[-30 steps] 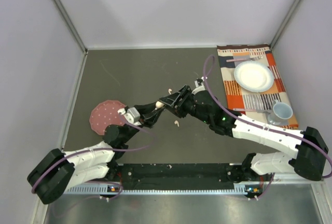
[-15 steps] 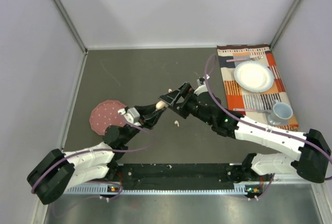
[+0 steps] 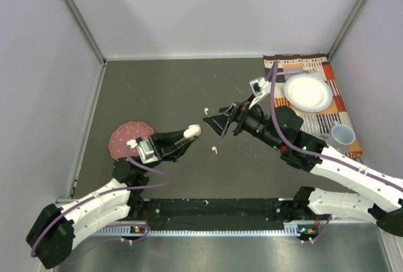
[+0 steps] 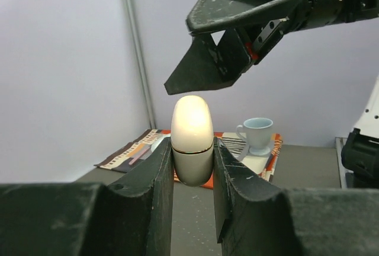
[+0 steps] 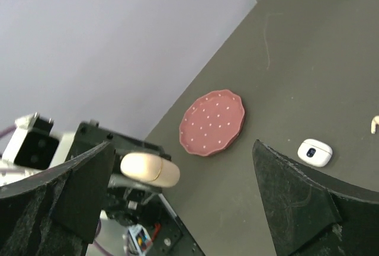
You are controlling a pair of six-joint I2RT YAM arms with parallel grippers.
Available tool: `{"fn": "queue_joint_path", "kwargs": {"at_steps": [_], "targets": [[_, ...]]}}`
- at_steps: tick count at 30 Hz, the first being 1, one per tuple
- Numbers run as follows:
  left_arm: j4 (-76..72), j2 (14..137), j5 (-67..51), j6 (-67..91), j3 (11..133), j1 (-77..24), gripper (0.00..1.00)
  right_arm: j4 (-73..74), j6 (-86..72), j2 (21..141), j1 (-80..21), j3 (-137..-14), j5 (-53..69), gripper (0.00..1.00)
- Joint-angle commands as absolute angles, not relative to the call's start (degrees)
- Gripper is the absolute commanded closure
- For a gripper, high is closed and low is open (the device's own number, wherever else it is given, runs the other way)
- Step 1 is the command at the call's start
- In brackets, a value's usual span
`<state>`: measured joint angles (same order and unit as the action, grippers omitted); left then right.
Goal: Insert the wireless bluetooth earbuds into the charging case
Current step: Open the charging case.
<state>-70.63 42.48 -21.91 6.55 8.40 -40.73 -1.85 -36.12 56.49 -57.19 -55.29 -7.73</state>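
My left gripper (image 4: 192, 144) is shut on a cream charging case (image 4: 192, 137), whose lid is closed, and holds it upright above the table. In the top view that charging case (image 3: 193, 131) sticks out of the left gripper (image 3: 182, 137) toward the right arm. My right gripper (image 3: 213, 126) is open, with nothing between its fingers, a short gap away from the case's tip (image 5: 149, 170). Two tiny earbuds lie loose on the table, one (image 3: 205, 109) behind the grippers and one (image 3: 215, 150) in front. A white case (image 5: 314, 152) rests shut on the table.
A pink dotted plate (image 3: 129, 138) lies under the left wrist. A striped placemat (image 3: 315, 121) at the right carries a white plate (image 3: 308, 92), a fork and a pale blue cup (image 3: 343, 135). Grey walls close in the left, back and right sides.
The right gripper, which was closed in around the case's tip, has opened wide and drawn back to the right. The left arm has pulled the case slightly left and toward the near edge.
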Motion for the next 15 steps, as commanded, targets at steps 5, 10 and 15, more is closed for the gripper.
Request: {"fn": "queue_joint_path", "kwargs": {"at_steps": [5, 10, 15], "targets": [[-76.2, 43.9, -34.1, 15.0, 11.2, -35.5, 1.00, 7.5, -20.7, 54.6, -56.8, -59.7, 9.2, 0.01], [-83.1, 49.0, -38.0, 19.3, 11.5, -33.1, 1.00, 8.9, -18.9, 55.2, -56.9, -59.6, 11.0, 0.01], [-86.0, 52.6, -40.3, 21.7, 12.8, -33.0, 1.00, 9.1, -19.1, 57.3, -56.8, -60.5, 11.5, 0.01]]}}
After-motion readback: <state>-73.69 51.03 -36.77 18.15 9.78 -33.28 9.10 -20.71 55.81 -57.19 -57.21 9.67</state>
